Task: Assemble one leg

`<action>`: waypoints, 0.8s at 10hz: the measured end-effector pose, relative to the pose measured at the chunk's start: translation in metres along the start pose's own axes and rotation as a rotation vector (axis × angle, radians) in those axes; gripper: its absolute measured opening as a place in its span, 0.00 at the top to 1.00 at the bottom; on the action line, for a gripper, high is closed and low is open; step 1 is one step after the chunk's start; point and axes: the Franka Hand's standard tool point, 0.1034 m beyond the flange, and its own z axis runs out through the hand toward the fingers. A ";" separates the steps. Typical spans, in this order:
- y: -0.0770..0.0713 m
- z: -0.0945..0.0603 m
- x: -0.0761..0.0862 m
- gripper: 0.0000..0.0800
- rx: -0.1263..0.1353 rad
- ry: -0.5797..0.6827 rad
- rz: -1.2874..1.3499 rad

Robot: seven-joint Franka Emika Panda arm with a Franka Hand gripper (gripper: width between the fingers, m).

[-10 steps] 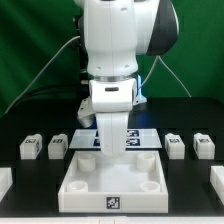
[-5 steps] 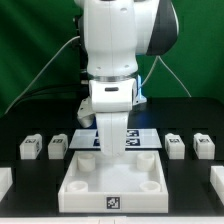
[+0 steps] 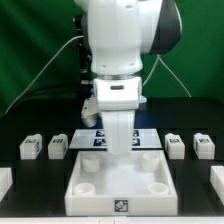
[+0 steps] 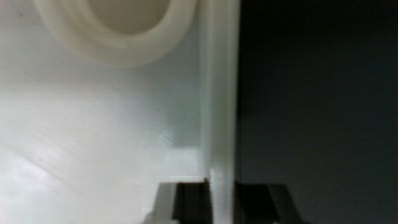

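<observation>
Four legs, small white tagged blocks, stand in a row on the black table: two at the exterior view's left [image 3: 29, 148] [image 3: 58, 146] and two at its right [image 3: 175, 144] [image 3: 203, 146]. My gripper [image 3: 122, 148] is among none of them. It is shut on the far wall of the large white square piece [image 3: 100, 205] with corner sockets. In the wrist view that thin wall [image 4: 222, 120] runs between my gripper's [image 4: 222, 196] dark fingers [image 4: 183, 200], with one round socket [image 4: 116, 30] beyond.
The marker board [image 3: 92, 138] lies behind the square piece, partly hidden by my arm. Other white parts show at the exterior view's left edge [image 3: 4, 181] and right edge [image 3: 218, 180]. A green backdrop and cables stand behind.
My arm has shifted toward the exterior view's right, and the large square piece has slid with it, right and slightly nearer the camera. The legs have not moved.
</observation>
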 end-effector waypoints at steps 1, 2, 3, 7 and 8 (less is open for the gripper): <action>0.007 -0.002 0.011 0.93 -0.005 0.003 0.017; 0.013 -0.003 0.021 0.93 0.001 0.005 0.026; 0.021 -0.004 0.031 0.93 -0.002 0.011 0.029; 0.039 0.001 0.055 0.93 -0.012 0.035 0.003; 0.040 0.005 0.057 0.93 -0.008 0.038 -0.012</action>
